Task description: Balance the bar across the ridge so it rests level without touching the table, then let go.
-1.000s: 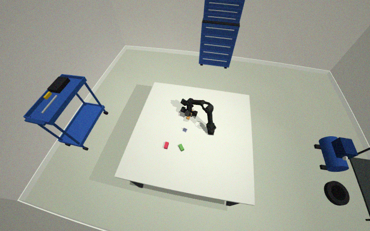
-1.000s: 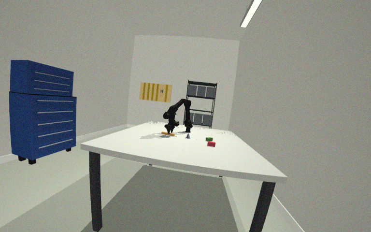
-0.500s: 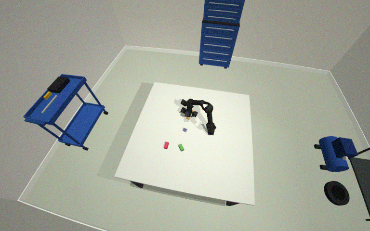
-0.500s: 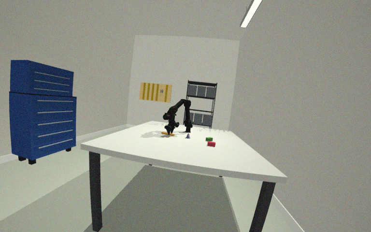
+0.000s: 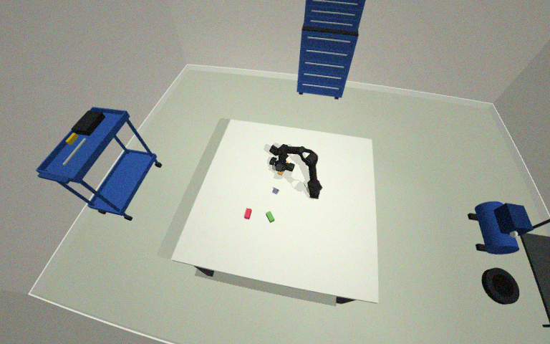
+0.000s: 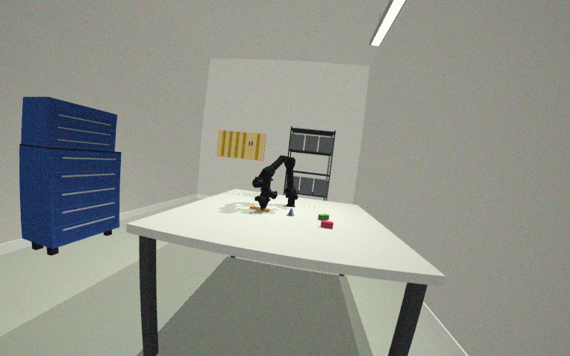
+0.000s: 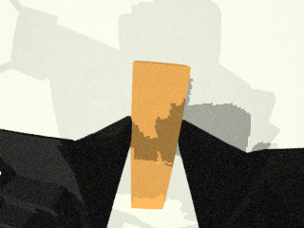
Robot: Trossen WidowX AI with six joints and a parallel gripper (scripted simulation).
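Observation:
The orange bar (image 5: 280, 173) (image 6: 254, 208) (image 7: 159, 85) lies flat, at or just above the table; any small gap below it cannot be made out. My gripper (image 6: 263, 208) (image 7: 155, 123) points down and is shut on the bar, with a fingertip against each long side near its middle. In the top view the gripper hides the bar's middle. The ridge, a small blue-grey wedge (image 5: 275, 190) (image 6: 290, 212), stands on the table apart from the bar, with nothing on it. It is not visible in the wrist view.
A red block (image 5: 248, 213) (image 6: 326, 225) and a green block (image 5: 270, 216) (image 6: 323, 216) lie on the white table (image 5: 324, 251) (image 6: 251, 234), beyond the ridge from the bar. The arm's base (image 5: 314, 191) (image 6: 290, 201) stands to one side of the ridge.

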